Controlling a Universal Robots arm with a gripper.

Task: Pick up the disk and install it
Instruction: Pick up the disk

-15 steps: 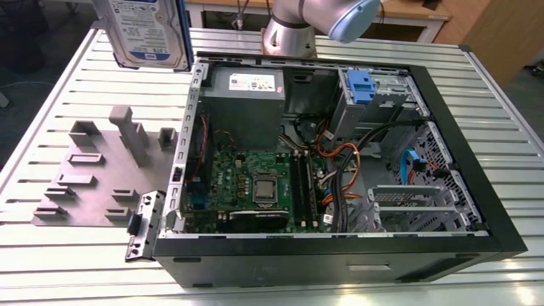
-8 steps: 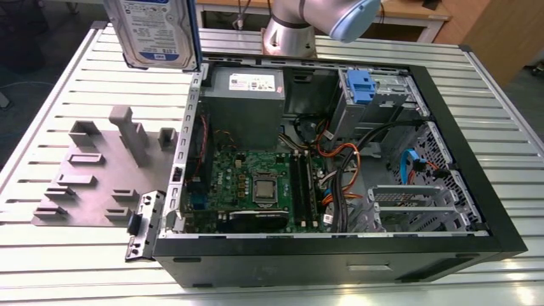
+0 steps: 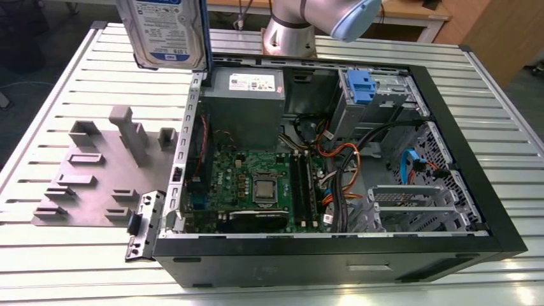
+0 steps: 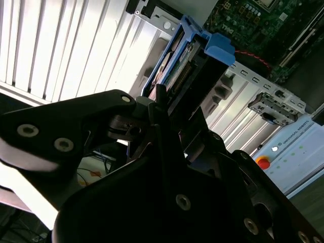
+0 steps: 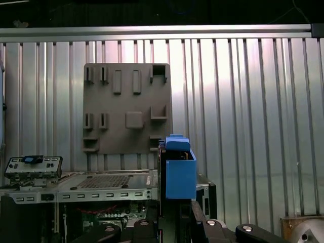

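Item: flat silver metal hard disk (image 3: 165, 32) in blue plastic carrier, aloft above slatted metal tabletop (image 3: 51, 115) beside open black computer case (image 3: 340, 255), my pincer (image 4: 169, 114) closed on its edges; judged dense, rigid, shock-sensitive, best gripped by side rails.

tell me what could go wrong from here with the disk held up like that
1. The gripper clamps the disk by one end, above the table; a slip could drop it.
2. Loose cables lie beside the drive cage in the open case; the disk might snag them if lowered there.
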